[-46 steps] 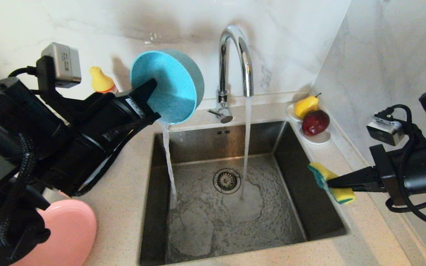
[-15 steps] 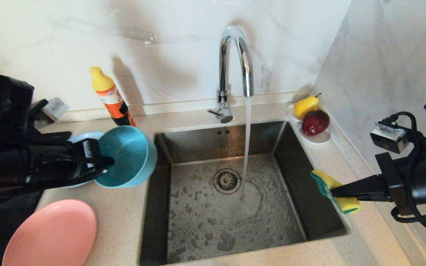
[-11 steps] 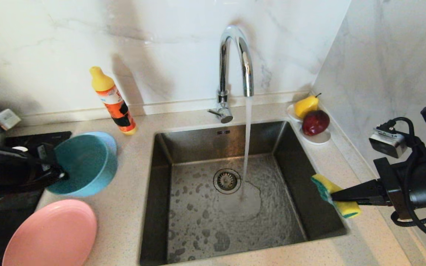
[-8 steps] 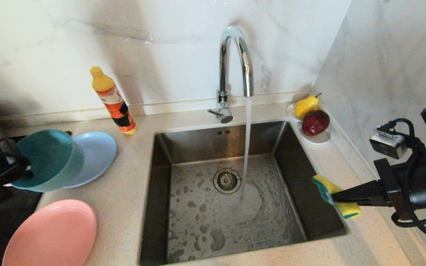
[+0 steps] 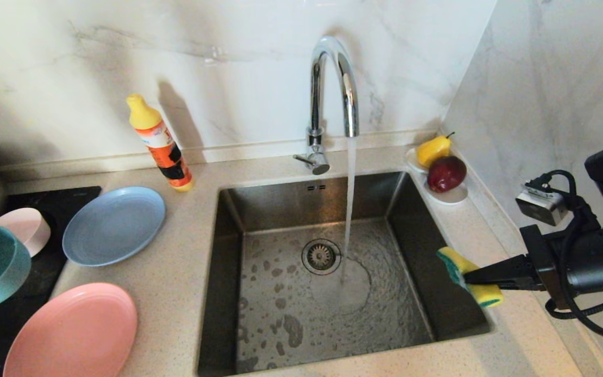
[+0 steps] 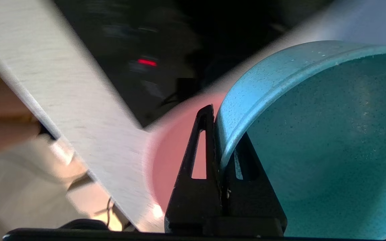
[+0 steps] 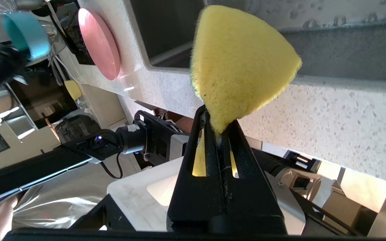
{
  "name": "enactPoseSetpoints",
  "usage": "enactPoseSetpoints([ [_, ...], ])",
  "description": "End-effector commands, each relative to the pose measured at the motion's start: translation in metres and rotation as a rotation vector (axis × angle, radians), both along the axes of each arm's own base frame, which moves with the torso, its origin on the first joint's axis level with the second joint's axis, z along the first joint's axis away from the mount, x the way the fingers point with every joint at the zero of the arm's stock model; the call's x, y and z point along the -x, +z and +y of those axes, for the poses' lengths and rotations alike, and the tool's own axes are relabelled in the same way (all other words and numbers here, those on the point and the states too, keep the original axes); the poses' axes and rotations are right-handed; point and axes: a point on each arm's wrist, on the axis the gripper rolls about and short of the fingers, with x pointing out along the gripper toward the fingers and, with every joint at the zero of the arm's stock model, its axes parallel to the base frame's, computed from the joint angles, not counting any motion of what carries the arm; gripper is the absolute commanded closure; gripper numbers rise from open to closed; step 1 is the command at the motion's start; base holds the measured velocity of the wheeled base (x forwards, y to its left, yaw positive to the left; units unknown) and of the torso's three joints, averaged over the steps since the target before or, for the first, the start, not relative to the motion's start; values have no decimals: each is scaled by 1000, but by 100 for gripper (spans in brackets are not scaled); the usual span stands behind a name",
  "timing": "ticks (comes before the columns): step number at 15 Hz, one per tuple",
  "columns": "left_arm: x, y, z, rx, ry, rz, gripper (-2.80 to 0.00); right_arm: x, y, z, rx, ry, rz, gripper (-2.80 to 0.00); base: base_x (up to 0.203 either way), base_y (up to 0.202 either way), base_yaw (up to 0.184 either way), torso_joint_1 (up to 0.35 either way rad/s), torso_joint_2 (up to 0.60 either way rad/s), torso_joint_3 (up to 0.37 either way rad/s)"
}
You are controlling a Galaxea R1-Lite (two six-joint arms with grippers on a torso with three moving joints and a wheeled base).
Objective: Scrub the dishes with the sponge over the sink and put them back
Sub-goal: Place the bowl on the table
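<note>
Teal bowl (image 6: 313,140) hung pinched by its rim in the left claw (image 6: 222,147) at the desk's (image 5: 176,314) far left, beside the pale pink bowl (image 5: 25,228). Over the sink's (image 5: 437,293) right edge, the right claw (image 7: 218,129) gripped the sponge (image 7: 240,60).

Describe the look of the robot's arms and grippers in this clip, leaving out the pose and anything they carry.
The right gripper has flat black tapered fingers with long slots, fixed to a grey and black barrel wrist. A small grey camera box with looping black cables sits on top. The left gripper shows the same black slotted wedge fingers; the rest of that arm is partly out of view.
</note>
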Motion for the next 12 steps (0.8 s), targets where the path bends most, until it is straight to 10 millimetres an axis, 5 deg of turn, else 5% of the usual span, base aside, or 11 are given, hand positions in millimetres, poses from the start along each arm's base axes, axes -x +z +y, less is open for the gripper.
enactPoseSetpoints([
  [1,2,-25,36,52,102,91,0,-6,-3,1,-3,3,17,0,0,0,0,0,0,0],
  [4,11,-40,77,53,155,62,0,-14,-12,3,3,1,37,0,0,0,0,0,0,0],
  [12,16,-80,112,157,217,146,0,-16,-13,3,0,3,32,0,0,0,0,0,0,0],
])
